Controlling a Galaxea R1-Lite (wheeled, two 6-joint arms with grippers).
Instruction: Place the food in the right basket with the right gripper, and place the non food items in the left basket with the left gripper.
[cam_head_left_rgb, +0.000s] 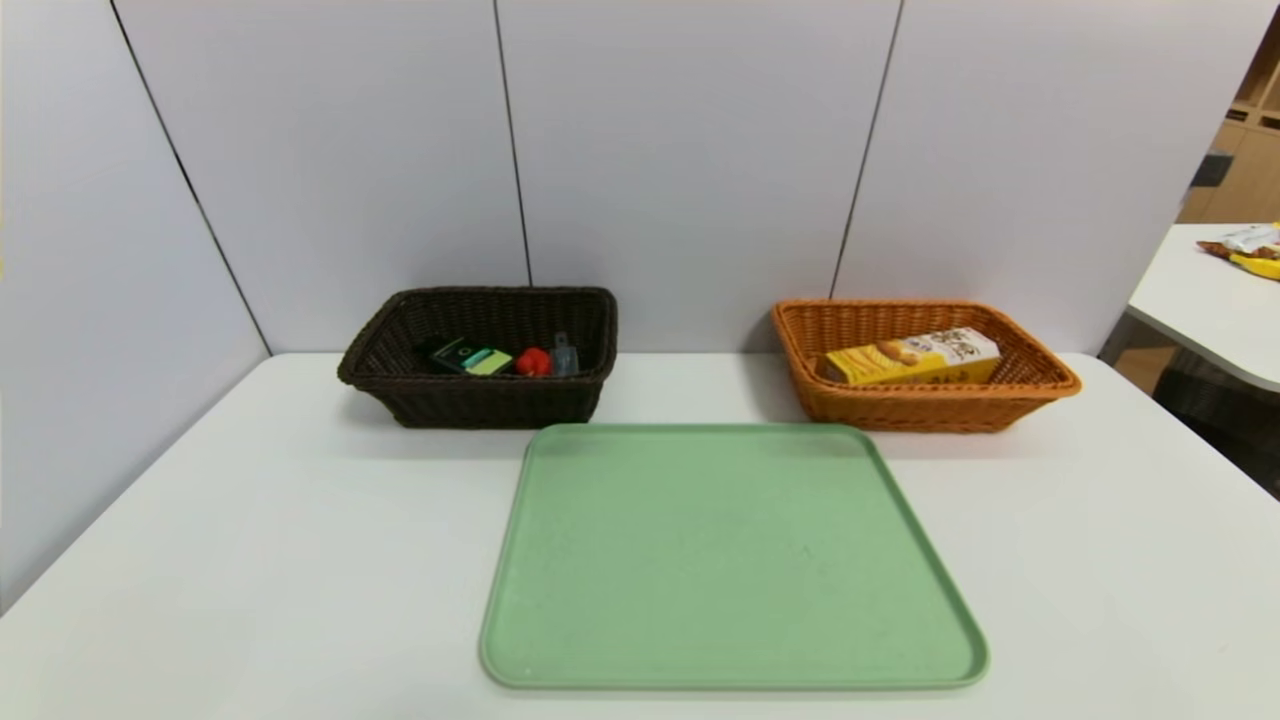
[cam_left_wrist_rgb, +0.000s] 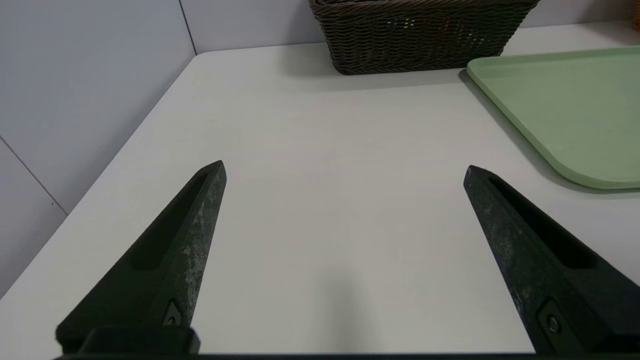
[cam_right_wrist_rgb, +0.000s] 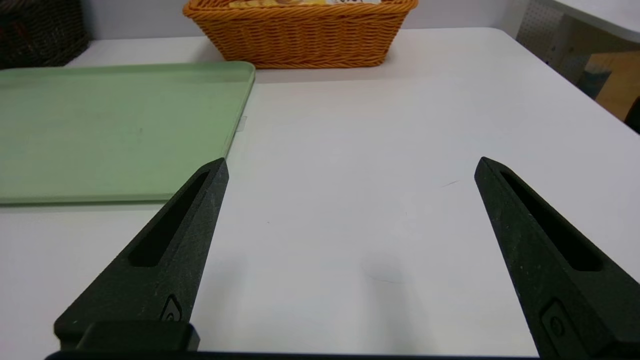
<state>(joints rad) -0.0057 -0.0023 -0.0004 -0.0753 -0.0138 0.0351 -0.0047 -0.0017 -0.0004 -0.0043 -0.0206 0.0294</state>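
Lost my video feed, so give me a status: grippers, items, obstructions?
Left gripper and right gripper open, empty, low over table. Green tray bare. Small items in dark basket, yellow box in orange basket. No obstructions.

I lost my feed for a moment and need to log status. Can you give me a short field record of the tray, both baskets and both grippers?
tray: green tray, nothing on it
left basket: dark brown basket, holds small green boxes, a red item and a small clear item
right basket: orange basket, holds a yellow snack box
left gripper: open, holding nothing, over bare table left of the tray
right gripper: open, holding nothing, over bare table right of the tray
sorting: appears done
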